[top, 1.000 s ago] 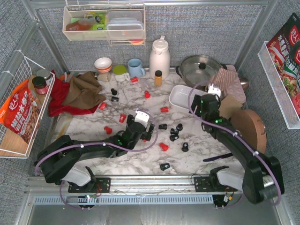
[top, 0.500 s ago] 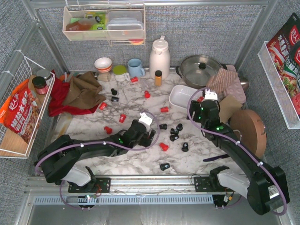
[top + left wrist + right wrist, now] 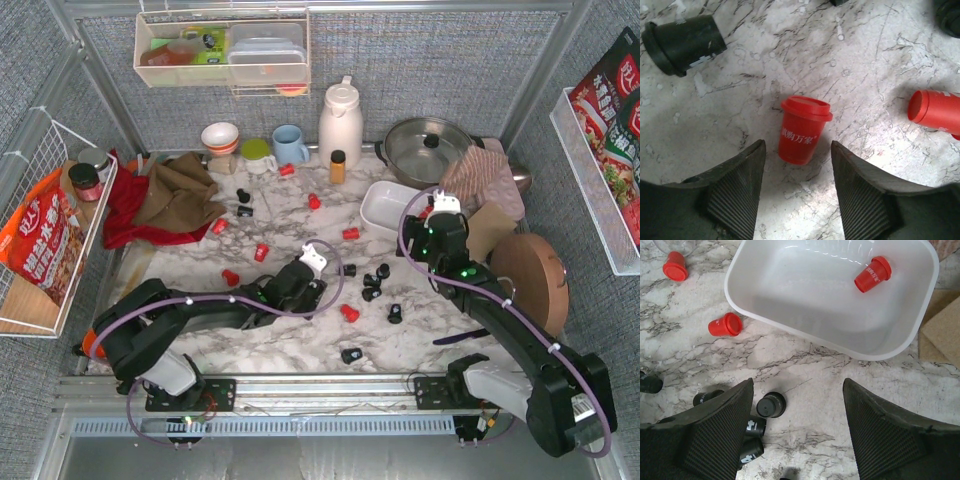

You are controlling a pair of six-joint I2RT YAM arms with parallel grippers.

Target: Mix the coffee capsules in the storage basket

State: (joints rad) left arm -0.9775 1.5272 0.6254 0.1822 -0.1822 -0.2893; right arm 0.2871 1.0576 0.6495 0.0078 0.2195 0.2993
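Left wrist view: left gripper (image 3: 797,150) spread. An upright red capsule (image 3: 805,131) stands on the marble bench (image 3: 880,60) between the fingers, clear of both. The top view hides this capsule under the wrist. A black capsule (image 3: 682,37) lies on its side beyond it.

Right wrist view: right gripper (image 3: 797,385) spread, holding nothing, above the bench just on the near side of the storage basket (image 3: 765,295).

Versus 1.0 s ago: the left gripper has shifted slightly right. The right gripper has drawn back from over the basket's right end toward its near wall.

Basket contents: a lone red capsule (image 3: 872,273) on its side. All other capsules (image 3: 375,283), red and black, lie scattered on the bench outside the basket.
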